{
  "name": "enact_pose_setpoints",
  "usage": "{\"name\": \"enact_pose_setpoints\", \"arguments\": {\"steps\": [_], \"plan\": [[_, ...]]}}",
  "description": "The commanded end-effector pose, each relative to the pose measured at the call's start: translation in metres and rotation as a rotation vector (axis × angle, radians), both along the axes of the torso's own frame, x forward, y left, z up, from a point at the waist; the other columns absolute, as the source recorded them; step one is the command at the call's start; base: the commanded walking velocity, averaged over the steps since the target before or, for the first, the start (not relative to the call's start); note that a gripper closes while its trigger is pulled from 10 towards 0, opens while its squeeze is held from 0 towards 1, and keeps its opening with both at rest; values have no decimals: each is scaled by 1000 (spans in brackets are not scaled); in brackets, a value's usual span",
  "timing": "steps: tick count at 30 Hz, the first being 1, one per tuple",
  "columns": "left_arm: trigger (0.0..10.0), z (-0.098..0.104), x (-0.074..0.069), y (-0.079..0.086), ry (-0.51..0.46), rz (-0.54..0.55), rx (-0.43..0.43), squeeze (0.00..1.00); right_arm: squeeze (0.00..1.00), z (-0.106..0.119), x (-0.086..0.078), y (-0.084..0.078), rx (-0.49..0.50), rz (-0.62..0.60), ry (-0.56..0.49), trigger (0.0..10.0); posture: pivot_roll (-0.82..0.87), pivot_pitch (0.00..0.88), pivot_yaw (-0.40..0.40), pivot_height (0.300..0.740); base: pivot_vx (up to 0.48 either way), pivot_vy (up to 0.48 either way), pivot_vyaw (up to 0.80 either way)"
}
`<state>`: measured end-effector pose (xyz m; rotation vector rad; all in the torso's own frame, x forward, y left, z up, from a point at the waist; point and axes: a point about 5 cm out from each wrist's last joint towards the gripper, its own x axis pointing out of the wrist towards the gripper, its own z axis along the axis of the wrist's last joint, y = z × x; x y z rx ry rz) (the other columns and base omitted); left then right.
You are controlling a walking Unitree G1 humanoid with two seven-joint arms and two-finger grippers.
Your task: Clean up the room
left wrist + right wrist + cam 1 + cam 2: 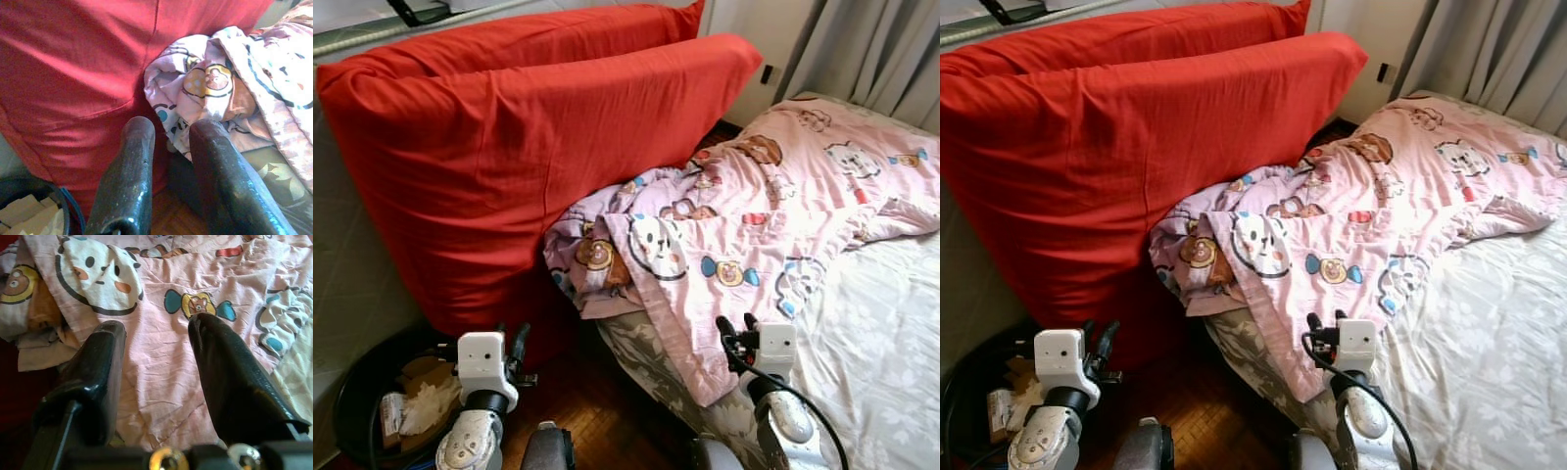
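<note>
1. We judge the step in hand to be tidying the bed: the pink cartoon-print blanket [744, 225] lies rumpled across the bed [891, 343], one corner bunched against the big red cushions [538, 166] at the bed's head-side edge and a flap hanging over the near edge.
2. Our right gripper [736, 326] hovers just off that near edge, level with the hanging flap, its fingers [230, 382] parted and holding nothing.
3. Our left gripper [171, 142] is raised over the wooden floor [597, 401] between the bed's edge and a black bin [362, 382] of crumpled paper, its fingers parted a little and empty.
4. Next, we think, the right gripper must reach forward, close on the flap's hem and draw the blanket flat.
</note>
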<state>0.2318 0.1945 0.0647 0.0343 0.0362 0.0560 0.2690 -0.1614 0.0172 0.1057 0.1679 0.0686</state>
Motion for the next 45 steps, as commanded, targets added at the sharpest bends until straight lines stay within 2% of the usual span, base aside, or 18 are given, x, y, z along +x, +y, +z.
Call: {"name": "enact_pose_setpoints", "arguments": {"steps": [1, 18, 22, 34, 38, 45], "plan": [[10000, -5, -2, -1, 27, -2, -10, 0, 0, -4, -3, -2, 4, -7, 19, 10000, 85, 126, -30, 646, 0, 0, 0], [10000, -5, -2, -1, 27, -2, -10, 0, 0, -4, -3, -2, 4, -7, 19, 10000, 85, 126, -30, 646, 0, 0, 0], [10000, -4, 0, -1, 29, -8, -11, 0, 0, -11, -4, 6, 6, 38, 71, 10000, 95, 142, -30, 646, 0, 0, 0], [10000, -5, -1, -4, 39, -24, -16, 0, 0, -16, -5, 9, -10, 52, 112, 10000, 99, 151, -24, 646, 0, 0, 0], [10000, -4, -1, -4, 38, -23, -17, 0, 0, -14, -3, 11, 8, 57, 87, 10000, 99, 150, -23, 621, 0, 0, 0], [10000, -4, 0, -5, 37, -24, -19, 0, 0, -11, -2, 10, 17, 48, 63, 10000, 97, 146, -23, 621, 0, 0, 0]]}}
